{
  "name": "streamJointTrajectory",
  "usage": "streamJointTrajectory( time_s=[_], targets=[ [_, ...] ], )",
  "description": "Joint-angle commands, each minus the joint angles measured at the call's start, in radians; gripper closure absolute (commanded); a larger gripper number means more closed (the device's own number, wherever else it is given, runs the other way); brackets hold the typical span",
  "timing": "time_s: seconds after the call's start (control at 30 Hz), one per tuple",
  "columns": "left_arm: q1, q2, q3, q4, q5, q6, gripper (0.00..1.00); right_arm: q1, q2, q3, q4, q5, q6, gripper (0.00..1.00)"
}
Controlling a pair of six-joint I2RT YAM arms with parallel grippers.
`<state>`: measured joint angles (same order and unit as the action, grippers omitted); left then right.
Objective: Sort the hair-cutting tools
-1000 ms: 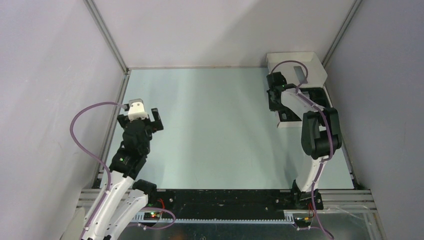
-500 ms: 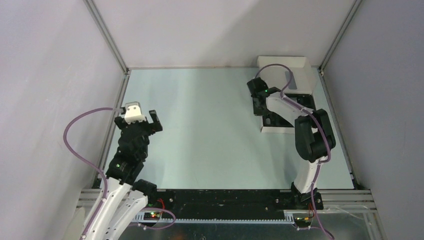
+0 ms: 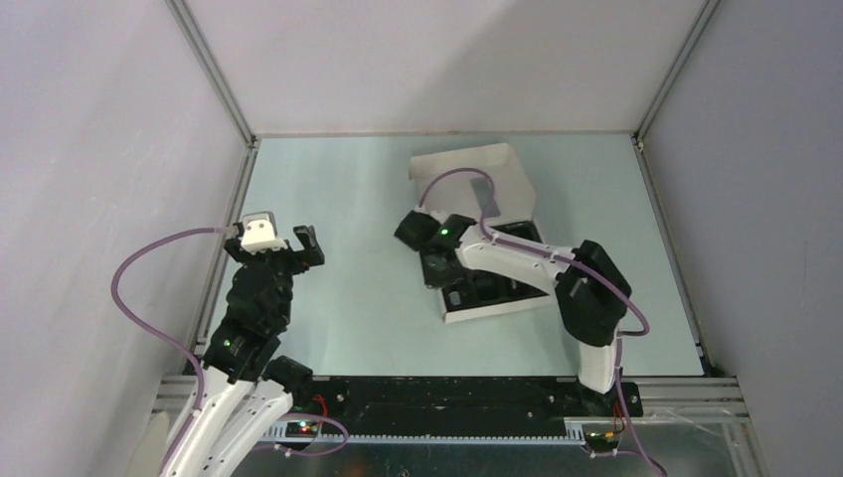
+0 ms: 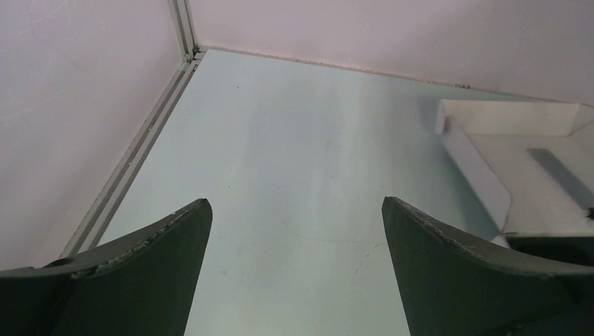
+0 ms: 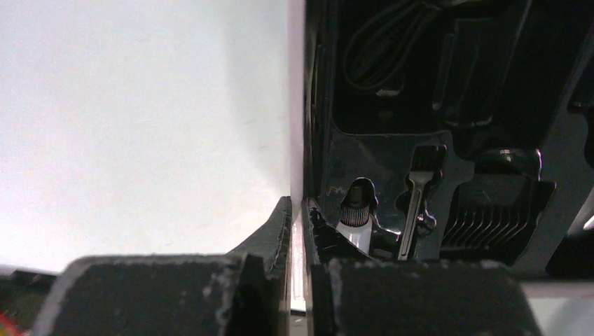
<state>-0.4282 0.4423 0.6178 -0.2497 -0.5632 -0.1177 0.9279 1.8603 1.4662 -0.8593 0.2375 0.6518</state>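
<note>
Right hand (image 5: 298,210) pinches the white box's (image 3: 487,310) left wall mid-tabletop (image 3: 348,199), brush (image 5: 418,199), comb attachment (image 5: 494,217) and cable (image 5: 378,52) seated in its black tray (image 5: 392,150); left hand (image 3: 273,248) gapes near the left edge, well apart.

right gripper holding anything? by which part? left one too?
Right gripper is shut on the white box, pinching its thin side wall, one finger outside and one inside. Left gripper is open, holding nothing.

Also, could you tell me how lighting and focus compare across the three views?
Top external: even, sharp, faint sheen on the table. Left wrist: a pale glare band runs down the table, the left gripper silhouetted dark. Right wrist: table blown out white, black tray underexposed, right gripper blurred up close.
</note>
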Motion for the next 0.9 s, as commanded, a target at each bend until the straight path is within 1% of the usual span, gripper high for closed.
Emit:
streamJointTrajectory(
  time_s=[0.0,0.1,0.17,0.27,0.37,0.57,0.7,0.77,0.8,0.83,0.87],
  targets=[
    [-0.03,-0.014,-0.003,0.0,-0.051,-0.028,0.02,0.13,0.066,0.216,-0.093,-0.027,0.135,1.0],
    [-0.042,-0.013,-0.001,-0.008,-0.057,-0.034,0.02,0.194,0.116,0.309,-0.098,-0.008,0.123,1.0],
    [-0.048,-0.007,0.0,-0.012,-0.057,-0.038,0.02,0.207,0.138,0.36,-0.098,-0.005,0.103,0.93],
    [-0.053,0.0,0.003,-0.019,-0.048,-0.051,0.02,0.205,0.149,0.39,-0.077,-0.013,0.083,0.88],
    [-0.053,0.008,0.01,-0.034,-0.031,-0.088,0.02,0.207,0.132,0.376,-0.048,-0.021,0.063,0.79],
    [-0.052,0.064,0.068,-0.095,0.017,-0.172,0.02,0.197,0.027,0.278,0.033,-0.043,-0.015,0.65],
    [-0.05,0.149,0.135,-0.147,0.065,-0.242,0.02,0.135,-0.083,0.222,0.032,-0.017,-0.087,0.58],
    [-0.038,0.208,0.176,-0.161,0.111,-0.278,0.02,0.061,-0.142,0.164,0.035,-0.003,-0.131,0.55],
    [-0.031,0.265,0.192,-0.166,0.155,-0.302,0.02,-0.01,-0.164,0.144,0.048,-0.01,-0.154,0.54],
    [-0.012,0.283,0.222,-0.176,0.196,-0.314,0.02,-0.043,-0.202,0.097,0.058,-0.037,-0.164,0.54],
    [0.0,0.329,0.238,-0.178,0.218,-0.338,0.02,-0.113,-0.221,0.075,0.085,-0.06,-0.185,0.53]
  ],
)
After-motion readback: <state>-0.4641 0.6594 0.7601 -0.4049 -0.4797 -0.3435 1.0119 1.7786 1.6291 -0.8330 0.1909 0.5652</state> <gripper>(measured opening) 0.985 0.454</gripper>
